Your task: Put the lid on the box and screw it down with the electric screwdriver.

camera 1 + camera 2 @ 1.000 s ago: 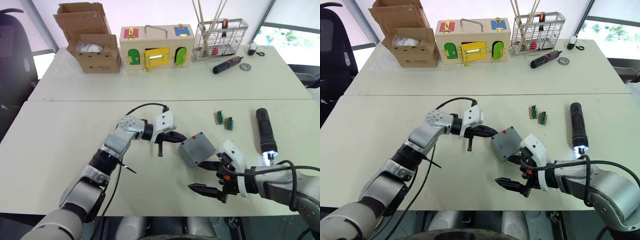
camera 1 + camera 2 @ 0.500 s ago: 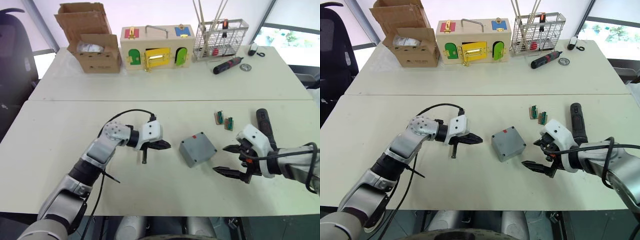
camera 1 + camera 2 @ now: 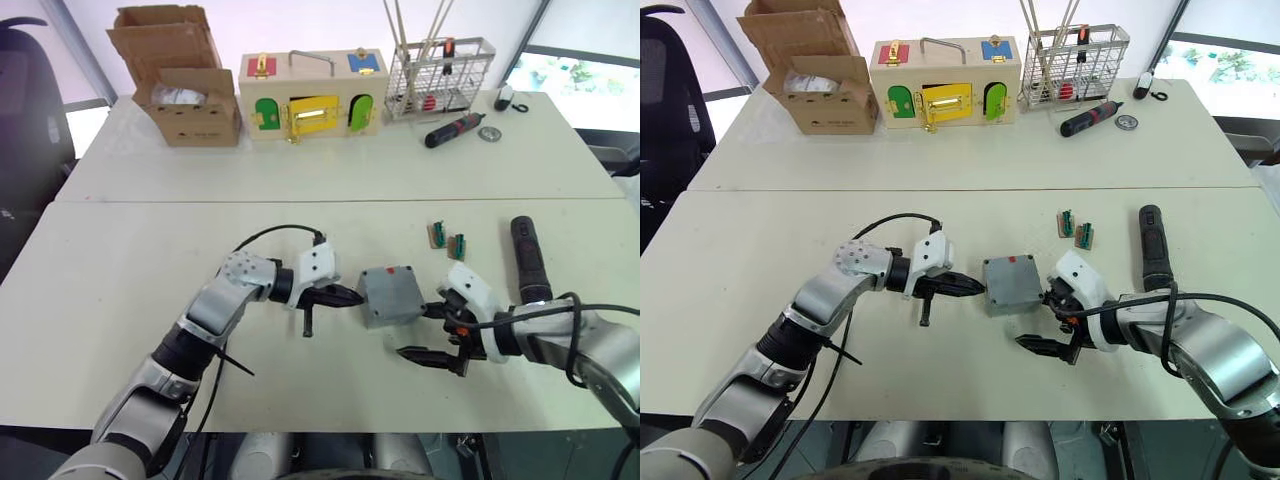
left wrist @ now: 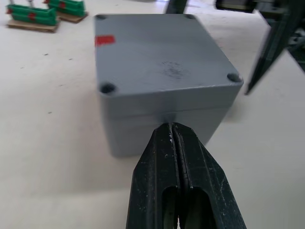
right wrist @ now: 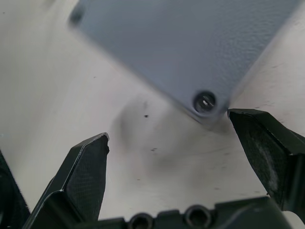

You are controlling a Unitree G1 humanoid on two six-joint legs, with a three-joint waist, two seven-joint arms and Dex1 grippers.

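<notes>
Left gripper [image 4: 172, 131] pinched empty against box [image 3: 391, 295]; my right gripper [image 3: 433, 334] wide. Risk: nudging box askew, misaligning lid [image 4: 162, 52].

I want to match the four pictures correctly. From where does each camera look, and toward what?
Left eye view: on the head, looking down over the table; both arms, the grey box between the claws.
Right eye view: the head's other eye, same scene, with the electric screwdriver.
Left wrist view: on the left wrist, along the shut left claw toward the box's side.
Right wrist view: on the right wrist, between the open right claw fingers, at a box corner.
All views share the box.
</notes>
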